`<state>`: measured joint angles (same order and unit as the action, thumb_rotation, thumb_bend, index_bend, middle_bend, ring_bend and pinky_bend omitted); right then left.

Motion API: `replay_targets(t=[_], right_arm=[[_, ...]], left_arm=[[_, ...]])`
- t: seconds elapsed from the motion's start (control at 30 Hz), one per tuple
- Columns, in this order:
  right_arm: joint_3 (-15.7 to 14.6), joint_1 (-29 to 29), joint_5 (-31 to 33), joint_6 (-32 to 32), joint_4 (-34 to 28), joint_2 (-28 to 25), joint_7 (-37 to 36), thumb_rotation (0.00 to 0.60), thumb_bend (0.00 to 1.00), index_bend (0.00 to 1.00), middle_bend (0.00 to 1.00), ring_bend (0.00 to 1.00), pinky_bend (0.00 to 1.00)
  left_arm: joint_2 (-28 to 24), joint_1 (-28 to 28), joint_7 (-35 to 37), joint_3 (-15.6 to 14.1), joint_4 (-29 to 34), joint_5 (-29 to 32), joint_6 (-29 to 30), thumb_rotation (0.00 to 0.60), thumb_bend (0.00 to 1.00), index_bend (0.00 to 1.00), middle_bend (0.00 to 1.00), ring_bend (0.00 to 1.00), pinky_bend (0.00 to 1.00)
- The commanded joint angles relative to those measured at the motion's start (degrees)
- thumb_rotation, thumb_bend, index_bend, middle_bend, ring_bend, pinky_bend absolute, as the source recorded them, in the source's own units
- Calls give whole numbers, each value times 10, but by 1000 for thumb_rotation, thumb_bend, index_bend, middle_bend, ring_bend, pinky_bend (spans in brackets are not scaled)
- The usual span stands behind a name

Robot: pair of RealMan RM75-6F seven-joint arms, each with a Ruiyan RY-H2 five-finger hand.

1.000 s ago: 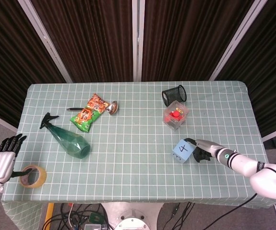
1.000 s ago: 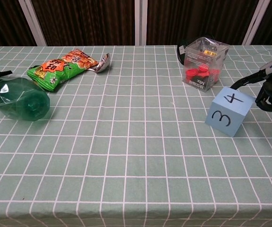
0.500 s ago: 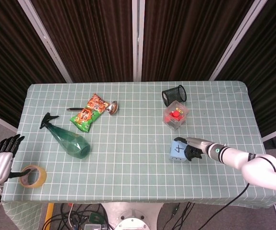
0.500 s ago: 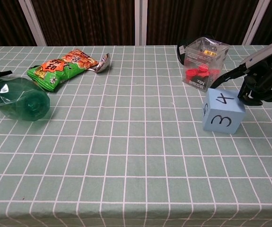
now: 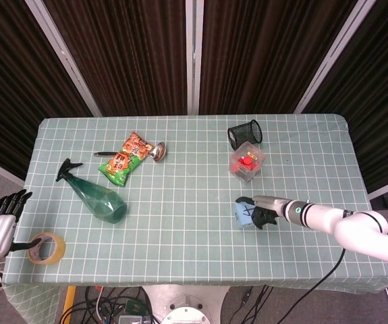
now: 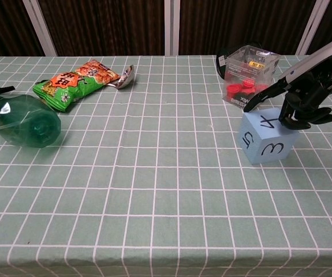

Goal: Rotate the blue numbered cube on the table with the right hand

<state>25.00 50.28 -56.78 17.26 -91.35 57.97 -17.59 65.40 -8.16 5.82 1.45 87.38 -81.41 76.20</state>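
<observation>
cube (image 6: 265, 141) under right hand (image 6: 302, 98) fingertips, seemingly touching

Cube (image 6: 267, 139): "3" on front face, "5" on left face, "4" on top face, part covered by right hand (image 6: 302, 99) fingers. From head view, cube (image 5: 245, 213) top marking reads "4". Clear box (image 6: 250, 70): label strip along bottom edge, upside down, reads roughly "MIX"; rest illegible. Snack bag (image 6: 75, 81): printed characters on orange and green, not legible. Nothing else readable.
</observation>
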Motion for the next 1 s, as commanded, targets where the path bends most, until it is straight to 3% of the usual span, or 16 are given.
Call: replay_targets(t=[0.03, 1.0], right_arm=[[1, 2, 8, 6, -2, 1, 9, 600, 1000, 0, 912, 819, 751], [-15, 9, 41, 13, -44, -21, 70, 600, 1000, 40, 913, 819, 751]], left_arm=[[0, 0, 1, 0, -1, 0, 0, 600, 0, 35, 18, 0, 45], [-4, 1, 7, -1, 2, 1, -2, 600, 0, 35, 17, 0, 45]])
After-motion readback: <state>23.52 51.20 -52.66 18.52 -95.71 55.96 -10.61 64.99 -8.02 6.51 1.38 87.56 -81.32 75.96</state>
